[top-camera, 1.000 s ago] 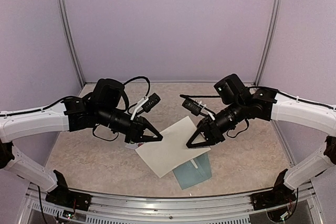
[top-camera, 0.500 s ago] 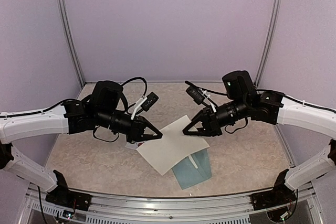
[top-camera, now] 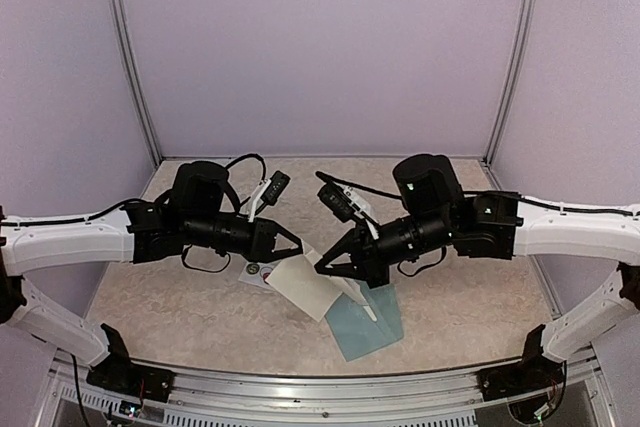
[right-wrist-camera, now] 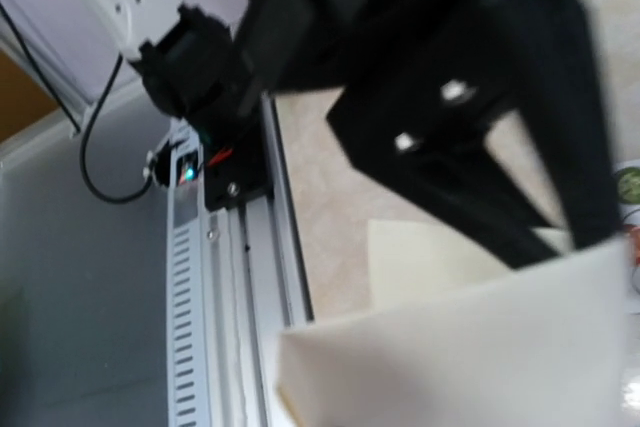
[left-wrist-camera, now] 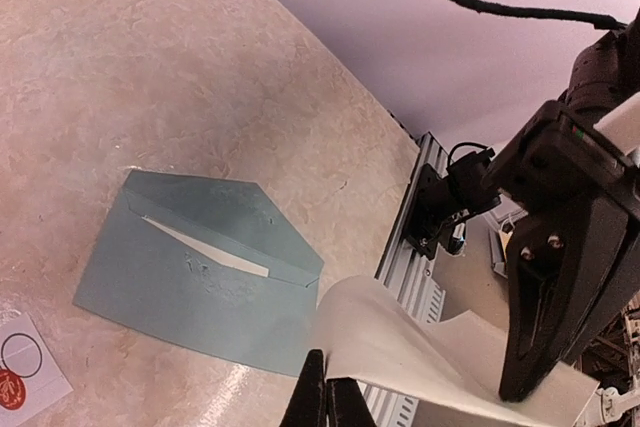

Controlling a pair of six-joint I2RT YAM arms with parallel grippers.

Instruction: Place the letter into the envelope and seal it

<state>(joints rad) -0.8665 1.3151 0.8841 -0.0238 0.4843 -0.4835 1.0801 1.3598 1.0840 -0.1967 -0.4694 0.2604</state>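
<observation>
The letter (top-camera: 312,289), a cream sheet, hangs bent over on itself between my two grippers above the table. My left gripper (top-camera: 298,245) is shut on one edge of it; in the left wrist view its fingertips (left-wrist-camera: 325,402) pinch the curled letter (left-wrist-camera: 400,342). My right gripper (top-camera: 320,269) is shut on the opposite edge, close to the left one, and one of its black fingers (left-wrist-camera: 535,327) lies against the sheet. The teal envelope (top-camera: 368,325) lies flat below and to the right, with its flap (left-wrist-camera: 235,212) open. In the right wrist view the letter (right-wrist-camera: 470,347) fills the foreground and hides my own fingers.
A small white card with round stickers (top-camera: 256,271) lies on the table under the left gripper, also visible as a card corner (left-wrist-camera: 22,377). The aluminium rail (top-camera: 320,387) runs along the table's near edge. The left arm's black gripper body (right-wrist-camera: 470,147) looms close to the right wrist camera.
The right gripper has swung left towards the left gripper and closed, carrying its edge of the letter over. The sheet, spread flat before, is now bent double. The left gripper has moved back a little and turned.
</observation>
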